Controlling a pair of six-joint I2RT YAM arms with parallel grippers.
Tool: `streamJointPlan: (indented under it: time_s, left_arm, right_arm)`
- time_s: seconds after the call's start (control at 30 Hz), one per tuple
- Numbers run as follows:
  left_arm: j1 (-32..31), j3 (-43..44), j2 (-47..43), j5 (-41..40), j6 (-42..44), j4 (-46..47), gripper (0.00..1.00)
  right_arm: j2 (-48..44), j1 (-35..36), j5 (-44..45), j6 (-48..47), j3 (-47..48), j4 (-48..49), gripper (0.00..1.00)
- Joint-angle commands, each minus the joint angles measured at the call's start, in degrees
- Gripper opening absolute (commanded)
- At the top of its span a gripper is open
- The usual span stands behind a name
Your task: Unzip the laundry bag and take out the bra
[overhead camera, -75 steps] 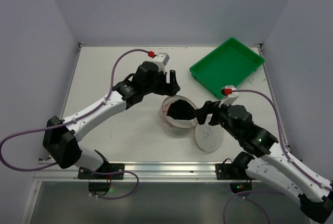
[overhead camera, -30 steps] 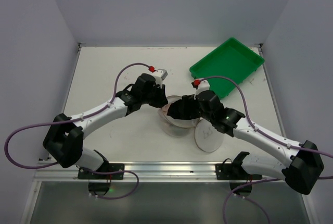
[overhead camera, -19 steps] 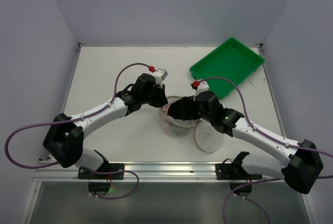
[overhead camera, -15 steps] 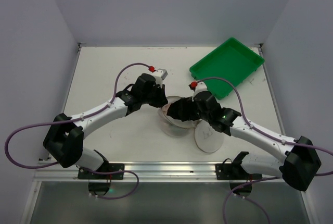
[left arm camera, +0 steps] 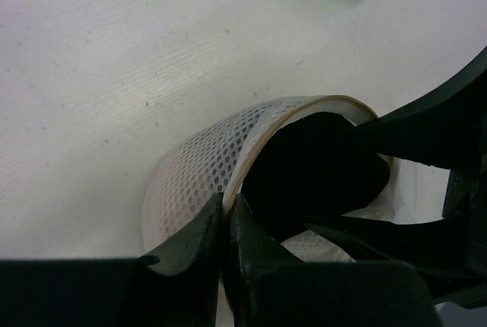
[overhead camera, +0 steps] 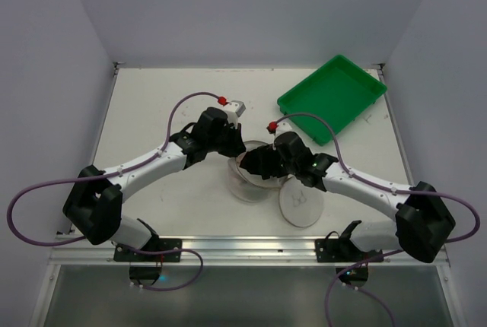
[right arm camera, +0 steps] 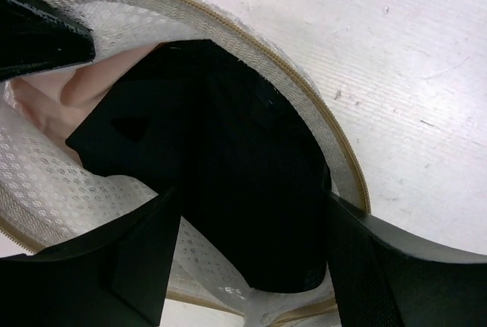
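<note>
Laundry bag [left arm camera: 198,167] sits unzipped mid table [overhead camera: 152,114]. Left gripper [left arm camera: 226,209] is pinched on its rim, propping the mouth. Right gripper [right arm camera: 251,205] is spread wide inside, astride the black bra [right arm camera: 228,129]. It should sink deeper and close on bra fabric only, not the mesh.

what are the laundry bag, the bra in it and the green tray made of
The laundry bag looks like white synthetic mesh, matte, with rows of small holes and a beige ribbed rim. The bra seems soft matte black fabric. The green tray is likely moulded plastic, smooth, uniform colour.
</note>
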Motion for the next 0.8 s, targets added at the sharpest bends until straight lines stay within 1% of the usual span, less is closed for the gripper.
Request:
streamJointPlan:
  time_s: [0.0,0.07,0.1,0.17,0.2,0.27,0.3,0.37,0.4,0.43,0.6,0.77]
  left_arm:
    - [0.3,-1.0,0.1,1.3,-0.5,3.0,0.11]
    - [0.3,-1.1,0.1,1.3,-0.6,3.0,0.10]
    - [0.3,-1.3,0.1,1.4,-0.7,3.1,0.10]
    - [0.3,-1.5,0.0,1.3,-0.8,3.2,0.10]
    - [0.3,-1.5,0.0,1.3,-0.8,3.1,0.09]
    - [0.3,-1.7,-0.3,1.1,-0.8,3.2,0.09]
    - [0.3,-1.8,-0.4,1.0,-0.8,3.3,0.09]
    - [0.2,-1.8,-0.5,1.0,-0.9,3.4,0.08]
    - [0.3,-1.9,-0.5,0.9,-0.9,3.5,0.08]
    - [0.3,-1.9,-0.6,0.9,-0.9,3.5,0.08]
    - [0.3,-2.2,-1.3,-0.6,-0.9,3.3,0.08]
    - [1.0,-2.7,-2.1,-2.0,-0.7,2.7,0.07]
  right_arm:
    - [1.4,0.1,-2.9,-1.0,2.7,1.2,0.72]
    - [1.9,0.1,-4.2,-1.0,3.1,2.5,0.65]
    - [2.0,0.2,-4.8,-1.1,3.2,2.6,0.57]
    - [2.3,0.1,-5.9,-1.0,3.8,3.2,0.47]
    - [2.3,0.1,-6.3,-1.0,4.1,3.3,0.36]
    - [2.3,0.2,-7.2,-1.3,4.3,3.4,0.28]
    - [2.2,0.1,-7.5,-1.4,4.5,3.5,0.20]
    - [2.3,0.1,-7.5,-1.5,5.1,3.4,0.11]
    - [2.2,0.2,-7.5,-1.5,5.4,3.4,0.03]
    - [2.1,0.1,-8.7,-1.5,5.6,3.4,0.00]
    - [-1.0,0.1,-10.4,-1.6,4.8,5.6,0.00]
    - [-8.2,0.1,-13.0,-2.1,3.2,9.8,0.00]
